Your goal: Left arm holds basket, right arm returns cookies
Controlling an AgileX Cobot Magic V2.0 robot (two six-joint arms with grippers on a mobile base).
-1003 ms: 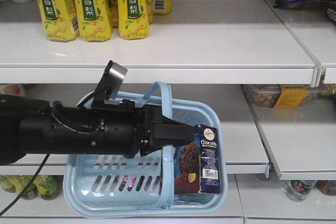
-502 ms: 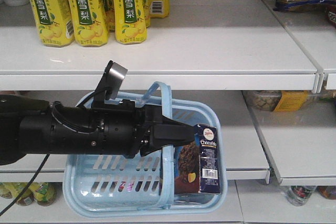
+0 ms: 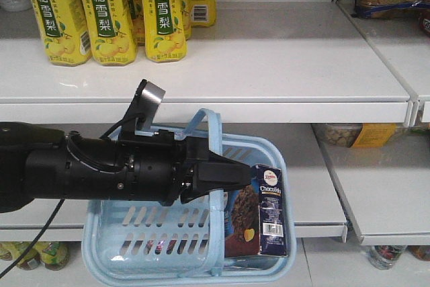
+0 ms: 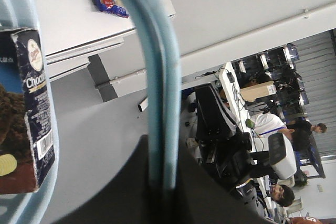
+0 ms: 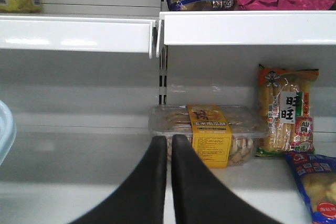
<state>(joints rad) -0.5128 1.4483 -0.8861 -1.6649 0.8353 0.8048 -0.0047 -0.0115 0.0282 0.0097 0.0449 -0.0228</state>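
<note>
clamping basket (image 3: 127, 255) by its handle with left fingers (image 3: 225, 175); cookie carton (image 3: 261, 212) just past their tips: likely light, stiff, dentable, grip across narrow faces; right fingers (image 5: 156, 182) pressed together, empty.

A shop aisle, or a mock-up of one: white metal shelves (image 3: 282, 52) carry rows of yellow drink bottles (image 3: 99, 11), a clear tub of biscuits (image 5: 239, 135) and bagged snacks (image 5: 286, 109), and a blue shopping basket (image 3: 114, 233) hangs before them. Opposite, blurred people (image 4: 265, 124) seem to sit at computer desks, more like a lab.
</note>
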